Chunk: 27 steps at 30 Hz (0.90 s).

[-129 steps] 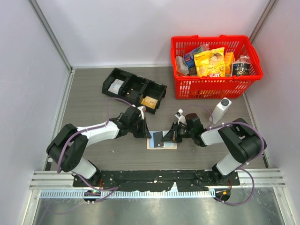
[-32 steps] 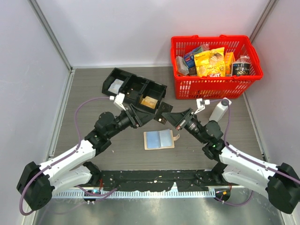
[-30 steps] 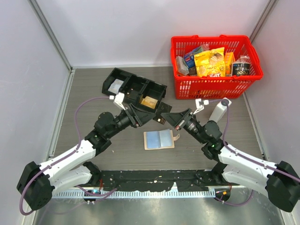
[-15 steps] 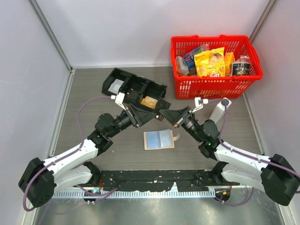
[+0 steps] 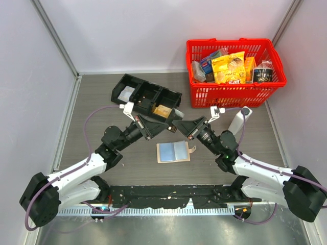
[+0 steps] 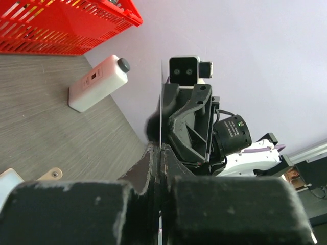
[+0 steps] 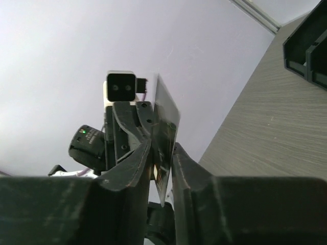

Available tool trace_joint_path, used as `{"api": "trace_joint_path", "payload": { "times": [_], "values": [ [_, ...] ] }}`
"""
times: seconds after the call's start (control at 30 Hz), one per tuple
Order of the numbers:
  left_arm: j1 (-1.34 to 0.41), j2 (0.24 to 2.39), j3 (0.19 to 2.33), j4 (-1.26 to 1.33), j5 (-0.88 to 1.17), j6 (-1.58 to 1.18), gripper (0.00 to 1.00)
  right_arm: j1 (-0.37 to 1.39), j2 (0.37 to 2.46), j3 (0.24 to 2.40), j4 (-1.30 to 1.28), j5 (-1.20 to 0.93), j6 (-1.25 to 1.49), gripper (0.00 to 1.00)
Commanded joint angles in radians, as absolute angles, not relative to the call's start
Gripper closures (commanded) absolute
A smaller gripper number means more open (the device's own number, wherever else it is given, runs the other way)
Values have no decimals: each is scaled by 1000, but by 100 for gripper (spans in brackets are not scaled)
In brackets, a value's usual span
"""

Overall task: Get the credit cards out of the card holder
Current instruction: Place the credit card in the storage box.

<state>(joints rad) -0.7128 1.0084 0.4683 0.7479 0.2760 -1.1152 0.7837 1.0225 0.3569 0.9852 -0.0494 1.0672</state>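
The card holder (image 5: 173, 151) lies open on the table, light blue inner faces up, its tab to the right. Both arms are raised and meet above it. My left gripper (image 5: 167, 124) is shut on a thin grey credit card (image 5: 176, 114), which shows edge-on in the left wrist view (image 6: 161, 102) between the closed fingers (image 6: 153, 163). My right gripper (image 5: 182, 125) faces it. In the right wrist view its jaws (image 7: 161, 148) straddle the same card (image 7: 166, 109), with a gap left on one side.
A black three-compartment tray (image 5: 145, 97) with flat packets stands at the back left. A red basket (image 5: 232, 97) of groceries stands at the back right. A white bottle (image 5: 239, 120) stands in front of it and also shows in the left wrist view (image 6: 97, 84).
The right gripper has moved left towards the left gripper, and its fingers now stand on either side of the card. The left gripper has just closed on the card. The wallet has not moved.
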Motion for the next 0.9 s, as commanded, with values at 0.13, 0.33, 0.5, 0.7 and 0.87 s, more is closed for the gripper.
{"api": "trace_joint_path", "payload": {
  "times": [0.13, 0.33, 0.5, 0.7, 0.87],
  "values": [
    [-638, 865, 583, 386, 426, -769, 100, 769, 818, 485, 593, -46, 846, 38],
    [-606, 879, 820, -107, 632, -393, 100, 755, 698, 702, 101, -121, 470, 20],
    [-606, 925, 1004, -464, 715, -90, 100, 753, 771, 955, -208, -360, 192, 20],
    [-607, 934, 1121, -664, 775, 74, 100, 753, 891, 1150, -412, -556, 43, 20],
    [-607, 943, 1147, -660, 844, 74, 100, 753, 989, 1196, -466, -649, -18, 22]
  ]
}}
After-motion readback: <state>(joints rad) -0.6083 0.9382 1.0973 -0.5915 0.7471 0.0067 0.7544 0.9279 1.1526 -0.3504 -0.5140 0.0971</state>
